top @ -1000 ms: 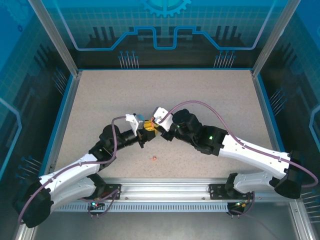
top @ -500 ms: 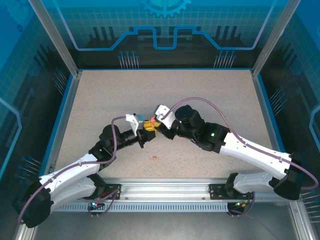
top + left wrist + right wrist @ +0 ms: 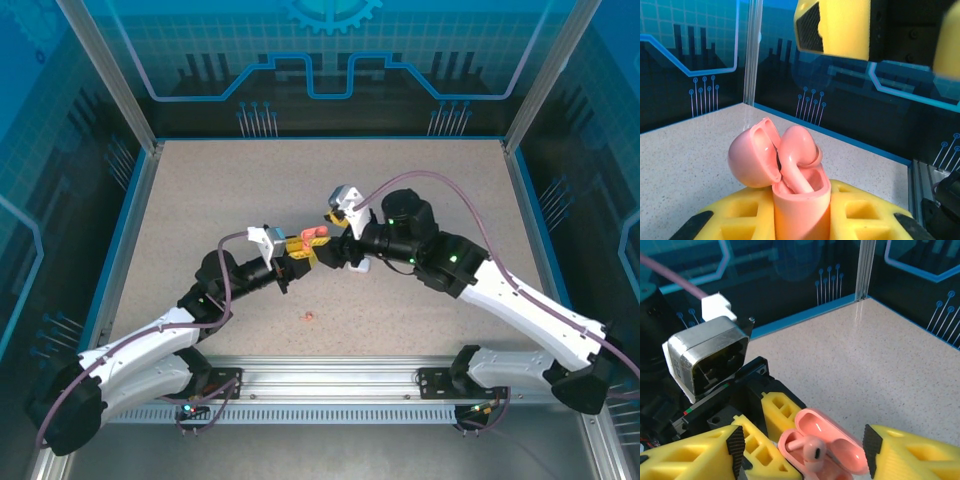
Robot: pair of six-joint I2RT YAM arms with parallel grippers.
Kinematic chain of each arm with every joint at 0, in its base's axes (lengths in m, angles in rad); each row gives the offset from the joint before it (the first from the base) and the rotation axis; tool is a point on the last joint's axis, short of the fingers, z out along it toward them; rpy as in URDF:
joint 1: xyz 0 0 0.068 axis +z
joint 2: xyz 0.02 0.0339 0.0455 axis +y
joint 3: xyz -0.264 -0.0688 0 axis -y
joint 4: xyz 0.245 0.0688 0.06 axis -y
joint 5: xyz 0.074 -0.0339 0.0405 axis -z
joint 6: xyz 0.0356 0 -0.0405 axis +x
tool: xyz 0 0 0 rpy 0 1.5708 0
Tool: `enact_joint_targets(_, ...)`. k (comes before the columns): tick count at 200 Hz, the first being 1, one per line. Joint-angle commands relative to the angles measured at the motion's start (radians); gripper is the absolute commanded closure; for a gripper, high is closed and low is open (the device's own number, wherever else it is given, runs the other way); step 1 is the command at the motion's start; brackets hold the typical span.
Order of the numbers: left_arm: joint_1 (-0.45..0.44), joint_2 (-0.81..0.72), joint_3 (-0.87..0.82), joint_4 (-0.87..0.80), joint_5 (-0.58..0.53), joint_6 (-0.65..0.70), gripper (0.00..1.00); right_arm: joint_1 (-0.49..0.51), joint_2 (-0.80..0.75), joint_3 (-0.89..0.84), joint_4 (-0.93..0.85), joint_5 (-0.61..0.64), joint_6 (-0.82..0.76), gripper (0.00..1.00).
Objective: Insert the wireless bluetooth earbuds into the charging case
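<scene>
One pinkish earbud [image 3: 797,150] is stood, seemingly not fully seated, in the open charging case [image 3: 801,212] pinched by the left gripper [image 3: 296,258]; the right gripper [image 3: 802,444] is spread close by. If bumped or tilted, the earbud could be tipped out.

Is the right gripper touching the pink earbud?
Apart. The left wrist view shows the right gripper high above the earbud, which stands in the case, with a clear gap between them.
</scene>
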Motion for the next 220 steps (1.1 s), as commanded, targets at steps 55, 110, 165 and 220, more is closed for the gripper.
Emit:
enact_joint_targets(55, -0.009, 0.009, -0.033, 0.243, 0.011, 0.025, 1.00, -0.104, -0.144, -0.050, -0.105, 0.108, 0.179, 0.29)
enact_joint_targets(110, -0.008, 0.069, 0.004, 0.351, 0.059, 0.086, 1.00, -0.121, -0.188, -0.068, -0.075, 0.040, 0.215, 0.27)
enact_joint_targets(165, -0.008, 0.174, 0.031, 0.480, 0.097, 0.092, 1.00, -0.119, -0.136, 0.010, -0.079, -0.079, 0.223, 0.30)
enact_joint_targets(220, -0.008, 0.222, 0.066, 0.510, 0.102, 0.133, 1.00, -0.118, -0.145, -0.001, -0.051, -0.084, 0.253, 0.30)
